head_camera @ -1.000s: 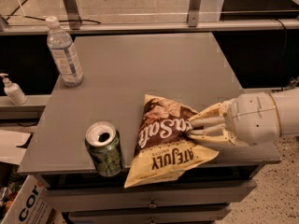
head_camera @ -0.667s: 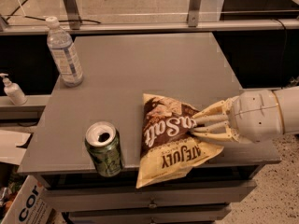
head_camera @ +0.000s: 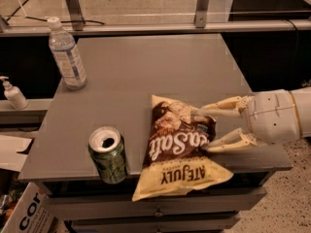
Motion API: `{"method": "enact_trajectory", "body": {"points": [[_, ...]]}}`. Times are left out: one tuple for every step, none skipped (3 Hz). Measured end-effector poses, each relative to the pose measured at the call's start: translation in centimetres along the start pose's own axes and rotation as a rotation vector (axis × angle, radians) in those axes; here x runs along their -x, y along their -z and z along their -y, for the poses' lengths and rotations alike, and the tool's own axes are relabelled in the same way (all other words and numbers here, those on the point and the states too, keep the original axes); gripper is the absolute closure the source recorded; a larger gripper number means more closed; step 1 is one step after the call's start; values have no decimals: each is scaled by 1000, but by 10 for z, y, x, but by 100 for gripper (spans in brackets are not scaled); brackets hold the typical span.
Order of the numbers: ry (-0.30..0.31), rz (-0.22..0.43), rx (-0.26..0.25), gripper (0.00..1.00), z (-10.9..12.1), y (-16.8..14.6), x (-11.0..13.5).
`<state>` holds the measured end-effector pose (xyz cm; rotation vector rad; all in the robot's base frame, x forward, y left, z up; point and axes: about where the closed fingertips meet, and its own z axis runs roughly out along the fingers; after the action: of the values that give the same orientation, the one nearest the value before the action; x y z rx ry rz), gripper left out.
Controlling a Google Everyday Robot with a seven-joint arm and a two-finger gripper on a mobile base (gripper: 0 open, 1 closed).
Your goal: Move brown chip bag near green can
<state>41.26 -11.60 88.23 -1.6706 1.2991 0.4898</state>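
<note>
Nearest the camera, the cream-yellow end of the chip bag (head_camera: 177,152) hangs out past the front edge of the tabletop (head_camera: 146,76). The rest of the bag lies back across the surface with its lettering facing up. Just to its left, apart by a narrow strip of bare surface, the can (head_camera: 108,155) stands upright close to that same front edge, so the bag already looks about as near as the task asks. The end effector (head_camera: 205,130) reaches in from the right, its two fingers (head_camera: 228,103) spread about the bag's crumpled right side and opening wide, which I read as letting go of it. What remains, I judge, is a clean release. Better to let the bag settle flat (that overhanging end could tip it to the floor), part the fingers fully and back straight out to the right so nothing drags. Any push leftward risks knocking the can off the front. Further back, the water bottle (head_camera: 67,55) stands at the far left, well clear of all this.
</note>
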Motion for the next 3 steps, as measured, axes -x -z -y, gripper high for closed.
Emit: {"method": "enact_trajectory", "body": {"points": [[-5, -6, 4, 0, 1, -1, 0], [-10, -14, -1, 0, 3, 1, 0], [-26, -38, -30, 0, 15, 13, -5]]}}
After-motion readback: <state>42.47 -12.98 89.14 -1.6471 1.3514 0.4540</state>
